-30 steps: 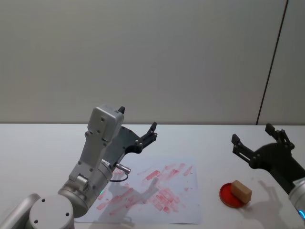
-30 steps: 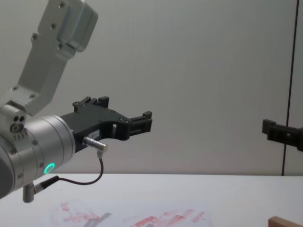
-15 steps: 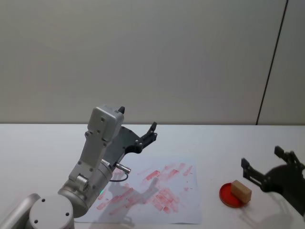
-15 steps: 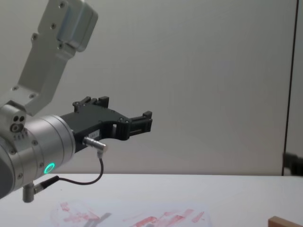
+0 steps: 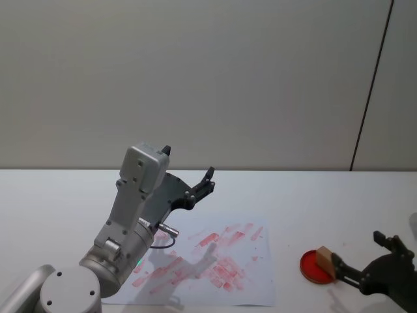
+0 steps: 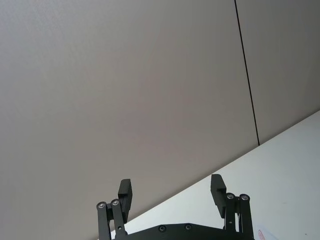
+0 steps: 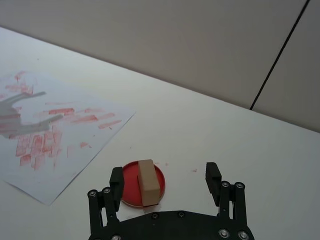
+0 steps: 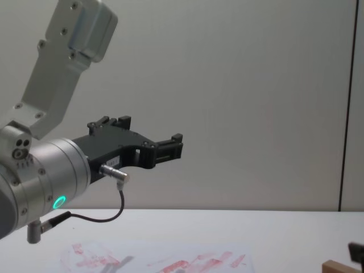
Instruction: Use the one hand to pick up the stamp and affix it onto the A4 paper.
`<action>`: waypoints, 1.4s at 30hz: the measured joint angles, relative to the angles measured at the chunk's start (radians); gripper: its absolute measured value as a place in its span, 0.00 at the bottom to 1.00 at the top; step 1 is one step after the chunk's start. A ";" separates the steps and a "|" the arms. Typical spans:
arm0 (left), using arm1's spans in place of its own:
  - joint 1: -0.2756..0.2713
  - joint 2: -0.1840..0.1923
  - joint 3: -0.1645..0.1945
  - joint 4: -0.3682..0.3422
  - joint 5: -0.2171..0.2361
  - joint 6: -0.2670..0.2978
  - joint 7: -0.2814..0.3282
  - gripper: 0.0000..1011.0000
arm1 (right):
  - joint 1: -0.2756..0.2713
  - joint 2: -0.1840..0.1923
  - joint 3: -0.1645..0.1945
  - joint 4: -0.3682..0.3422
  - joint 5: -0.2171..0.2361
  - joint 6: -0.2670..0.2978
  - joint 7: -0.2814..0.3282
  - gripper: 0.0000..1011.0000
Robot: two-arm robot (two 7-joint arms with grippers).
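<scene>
the stamp lies flat on a round red pad at the right of the table, well apart from the a4 paper. in the head view its long axis runs from far left to near right; in the right wrist view it points straight out along the tool's reach. the paper's red prints are too smeared to read.

the right tool sits low by the pad, spread wide and holding nothing. the stamp lies between its fingers, closer to one, with a strip of red pad showing between them.

the left tool hangs raised above the paper's far left, also spread wide and empty, a green light on its wrist.
</scene>
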 joint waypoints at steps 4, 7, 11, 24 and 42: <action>0.000 0.000 0.000 0.000 0.000 0.000 0.000 0.99 | 0.020 -0.010 -0.009 0.027 -0.026 0.014 0.028 0.99; 0.000 0.000 0.000 0.000 0.000 0.000 0.000 0.99 | 0.046 -0.024 -0.018 0.058 -0.052 0.025 0.053 0.99; 0.000 0.000 0.000 0.000 0.000 0.000 0.000 0.99 | 0.067 -0.037 -0.025 0.083 -0.071 0.033 0.069 0.99; 0.000 0.000 0.000 0.000 0.000 0.000 0.000 0.99 | 0.146 -0.096 -0.052 0.192 -0.120 0.061 0.113 0.99; 0.000 0.000 0.000 0.000 0.000 0.000 0.000 0.99 | 0.196 -0.138 -0.073 0.264 -0.143 0.076 0.146 0.75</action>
